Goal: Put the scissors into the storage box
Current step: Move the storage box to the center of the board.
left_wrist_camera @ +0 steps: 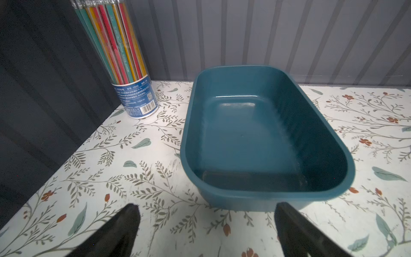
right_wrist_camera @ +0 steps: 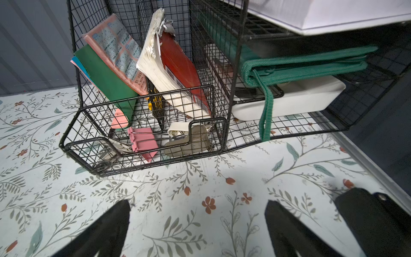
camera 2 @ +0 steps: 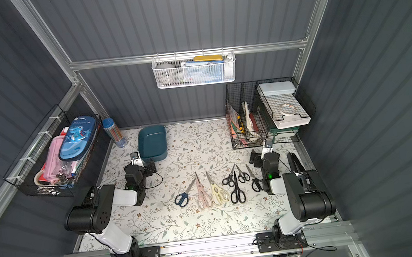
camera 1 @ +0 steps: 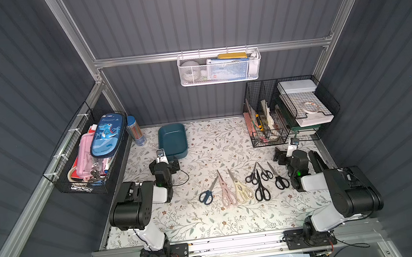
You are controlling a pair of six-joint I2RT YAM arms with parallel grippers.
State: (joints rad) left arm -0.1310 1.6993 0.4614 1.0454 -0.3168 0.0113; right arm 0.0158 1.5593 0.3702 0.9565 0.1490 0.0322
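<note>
Several pairs of scissors lie side by side on the floral tabletop between the arms, blades pointing away. From the left they are a dark-blue-handled pair (camera 1: 207,194) (camera 2: 182,197), pink shears (camera 1: 227,192), cream shears (camera 1: 241,190) and several black-handled pairs (camera 1: 261,189) (camera 2: 237,191). The dark teal storage box (camera 1: 172,140) (camera 2: 152,142) (left_wrist_camera: 244,138) stands empty at the back left. My left gripper (left_wrist_camera: 205,213) (camera 1: 167,163) is open just before the box's near wall. My right gripper (right_wrist_camera: 198,209) (camera 1: 282,153) is open over bare tabletop, facing the wire rack.
A clear tube of coloured pencils (left_wrist_camera: 124,55) (camera 1: 135,130) stands left of the box by the wall. A black wire rack (right_wrist_camera: 144,142) (camera 1: 288,111) with books and clips fills the back right corner. A black wire basket (camera 1: 86,156) and a white mesh basket (camera 1: 219,67) hang on the walls.
</note>
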